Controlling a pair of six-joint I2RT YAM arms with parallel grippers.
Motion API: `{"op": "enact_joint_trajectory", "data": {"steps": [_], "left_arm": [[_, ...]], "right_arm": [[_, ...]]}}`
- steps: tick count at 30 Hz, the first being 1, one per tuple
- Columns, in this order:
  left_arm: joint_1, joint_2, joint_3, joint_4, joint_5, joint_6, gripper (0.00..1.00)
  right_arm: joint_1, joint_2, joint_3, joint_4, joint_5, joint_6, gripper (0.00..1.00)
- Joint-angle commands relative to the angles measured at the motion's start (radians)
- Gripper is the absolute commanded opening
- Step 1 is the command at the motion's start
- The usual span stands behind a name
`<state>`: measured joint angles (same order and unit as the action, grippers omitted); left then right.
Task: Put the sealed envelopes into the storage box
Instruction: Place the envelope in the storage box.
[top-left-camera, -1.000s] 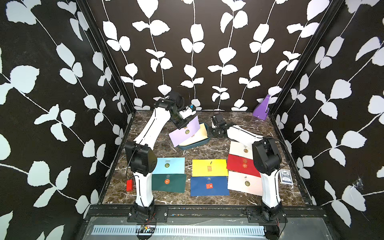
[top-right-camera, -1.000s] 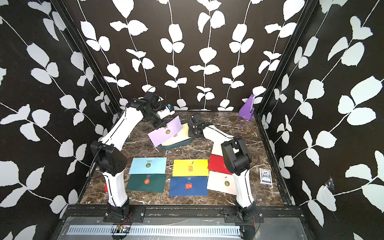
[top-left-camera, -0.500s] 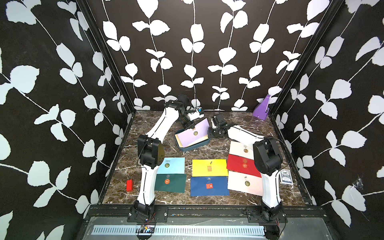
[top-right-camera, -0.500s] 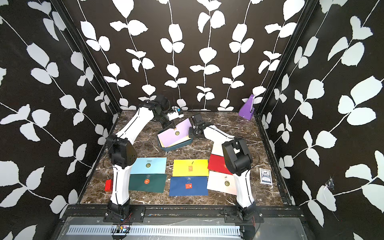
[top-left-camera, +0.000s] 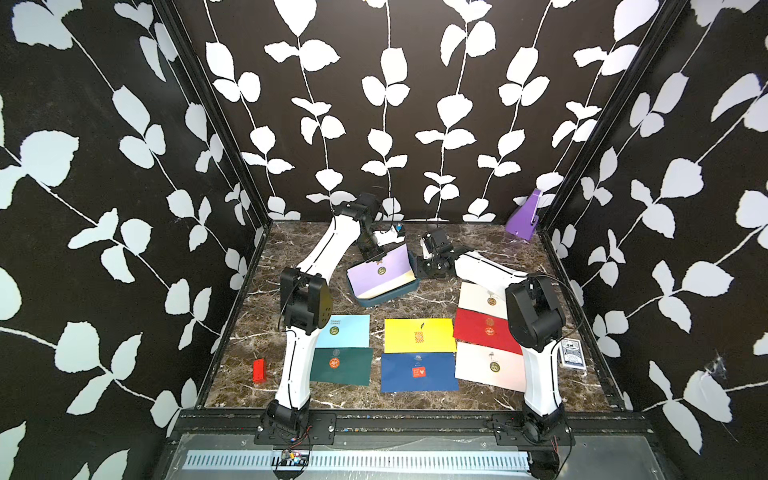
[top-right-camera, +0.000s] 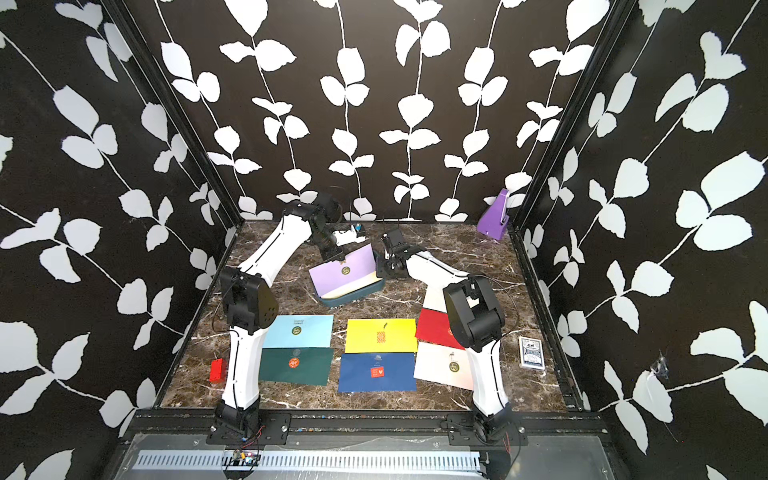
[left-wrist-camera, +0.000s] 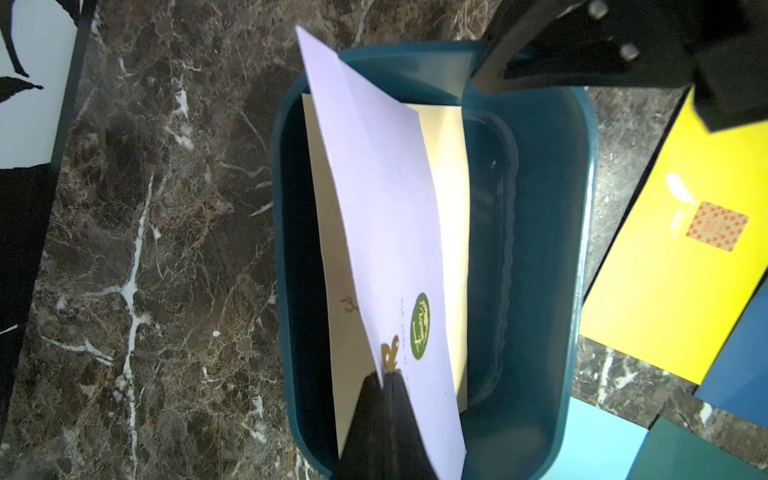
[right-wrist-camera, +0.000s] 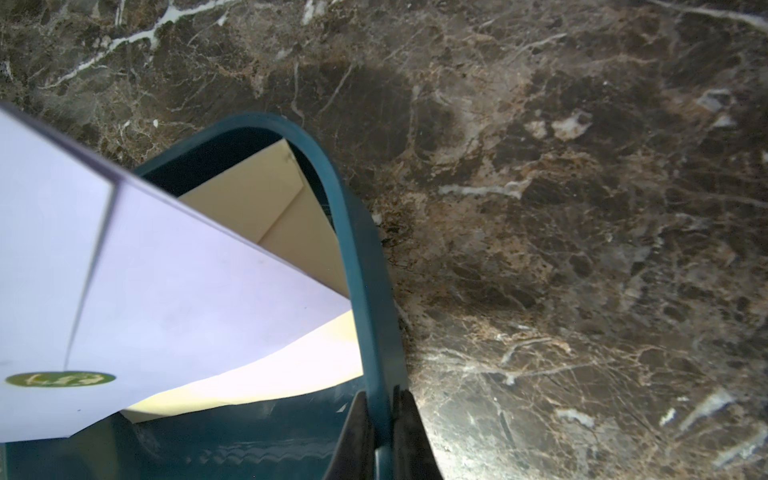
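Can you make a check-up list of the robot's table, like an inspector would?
Surface: dark veined marble tabletop.
Job's things: lilac envelope tilted into the storage box, over the cream envelope; seven other envelopes lie flat outside.
Clutter: red block, card deck, purple object.
End effectors: left end effector shut on lilac envelope; right end effector shut on storage box wall.
Cables: thin wires at the left arm's base.
Surroundings: black walls with white leaves.

We take this for a robotics lab test cell. A marble-patterned bench (top-left-camera: 478, 239) sits boxed in by three wall panels (top-left-camera: 415, 104) in black leaf print. Along the bench's front edge a black metal rail (top-left-camera: 415, 417) carries the bolted bases of the left arm (top-left-camera: 328, 253) and right arm (top-left-camera: 486, 270), with a slotted cable duct (top-left-camera: 415, 460) just outside that edge. On the bench, sealed envelopes (top-left-camera: 419, 336) lie in tidy rows.
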<state>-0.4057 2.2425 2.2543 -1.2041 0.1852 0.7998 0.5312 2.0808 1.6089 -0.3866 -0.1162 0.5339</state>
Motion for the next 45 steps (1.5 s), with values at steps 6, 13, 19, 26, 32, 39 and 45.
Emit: {"op": "enact_joint_trajectory", "data": {"steps": [6, 13, 19, 26, 32, 39, 45], "left_arm": [[-0.007, 0.042, 0.016, 0.002, -0.062, 0.006, 0.00], [-0.013, 0.065, 0.020, 0.136, -0.170, -0.064, 0.18], [-0.031, 0.009, 0.025, 0.259, -0.223, -0.164, 0.36], [-0.035, -0.087, 0.018, 0.285, -0.367, -0.397, 0.45], [-0.035, -0.192, -0.109, 0.261, -0.339, -0.646, 0.47], [-0.050, -0.295, -0.287, 0.301, -0.259, -0.795, 0.47], [-0.140, -0.329, -0.316, 0.299, -0.248, -0.868, 0.49]], "right_arm": [[-0.003, -0.014, -0.007, 0.001, -0.002, 0.011, 0.07], [-0.003, -0.025, -0.056, 0.073, -0.015, 0.115, 0.08], [-0.003, -0.013, -0.064, 0.111, -0.002, 0.201, 0.08], [0.015, -0.004, -0.061, 0.144, 0.051, 0.305, 0.11], [0.042, 0.005, -0.068, 0.168, 0.088, 0.380, 0.21], [0.039, -0.065, -0.096, 0.118, 0.102, 0.325, 0.58], [-0.045, -0.231, -0.201, -0.019, 0.163, 0.212, 0.99]]}}
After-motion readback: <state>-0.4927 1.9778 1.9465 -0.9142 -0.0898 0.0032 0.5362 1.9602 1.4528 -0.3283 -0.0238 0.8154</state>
